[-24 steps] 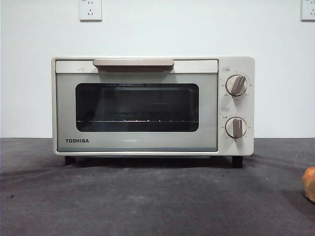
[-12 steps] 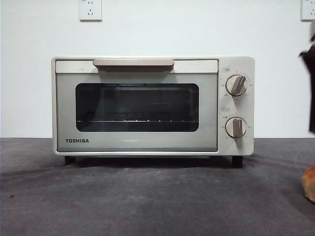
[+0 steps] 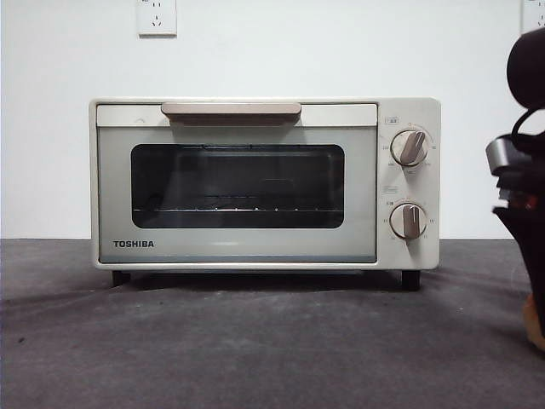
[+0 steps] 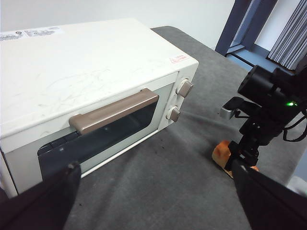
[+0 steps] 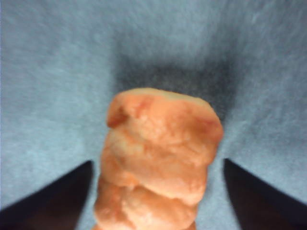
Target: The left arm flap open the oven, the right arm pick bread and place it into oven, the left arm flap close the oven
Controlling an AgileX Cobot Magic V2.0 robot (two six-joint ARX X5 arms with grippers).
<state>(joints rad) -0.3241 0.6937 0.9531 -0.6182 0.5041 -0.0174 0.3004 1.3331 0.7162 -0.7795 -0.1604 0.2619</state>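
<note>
The cream oven (image 3: 264,183) stands with its door shut and its beige handle (image 3: 230,110) at the top. In the left wrist view the oven (image 4: 86,72) lies below my left gripper (image 4: 156,165), which hovers open in front of the handle (image 4: 112,110), holding nothing. The bread (image 5: 158,163) lies on the grey cloth to the right of the oven. My right gripper (image 5: 157,162) is down over it, open, one jaw on each side. In the front view the right gripper (image 3: 528,247) covers most of the bread (image 3: 536,322) at the right edge.
Grey cloth (image 3: 255,341) covers the table in front of the oven. Two knobs (image 3: 409,147) sit on the oven's right panel. A white wall with sockets (image 3: 157,17) stands behind. A dark window frame (image 4: 240,24) lies beyond the table's far side.
The right arm has come down into the front view at the right edge and now stands over the bread, hiding most of it. The oven has not moved.
</note>
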